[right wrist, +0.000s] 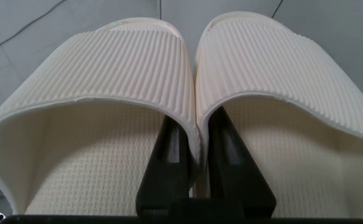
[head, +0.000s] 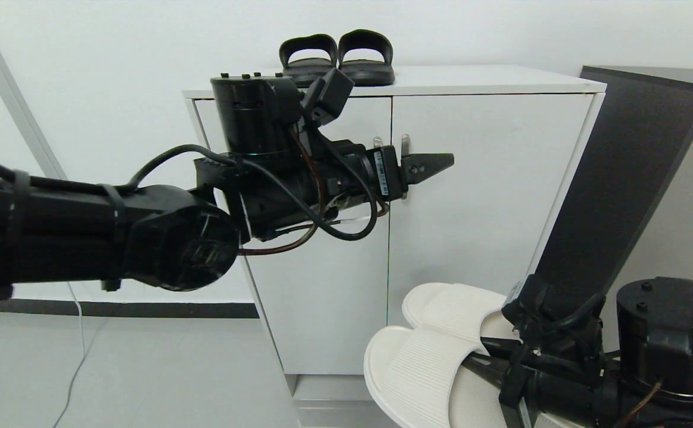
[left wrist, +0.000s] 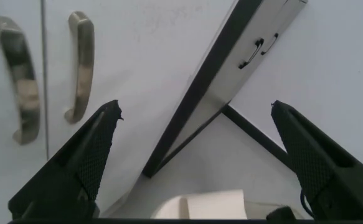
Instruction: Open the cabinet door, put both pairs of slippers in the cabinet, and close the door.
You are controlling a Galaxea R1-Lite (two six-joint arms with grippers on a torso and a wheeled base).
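The white slippers sit closest, low in front of the cabinet's right-hand door. The right gripper is clamped on both at once, one finger inside each slipper, pinching their touching inner side walls together. They are cream, with ribbed straps and a dimpled footbed, and look soft and light. The toes point away from the wrist towards the floor.

The black slippers stand side by side on top of the white cabinet, near its front edge and above the left-hand door. Both doors are shut. The left gripper hovers at handle height with its fingers spread wide. The two metal handles lie off to one side of the gap, so neither is between the fingers.

Closing now would likely catch air, or only clip a handle and slide off. If the right-hand door is pulled, it could swing into the white slippers and the arm holding them. A thin pinch on soft walls could then let one slip out. A sharp tug might also shake the black pair forward off the top. A dark cabinet stands close on the right.
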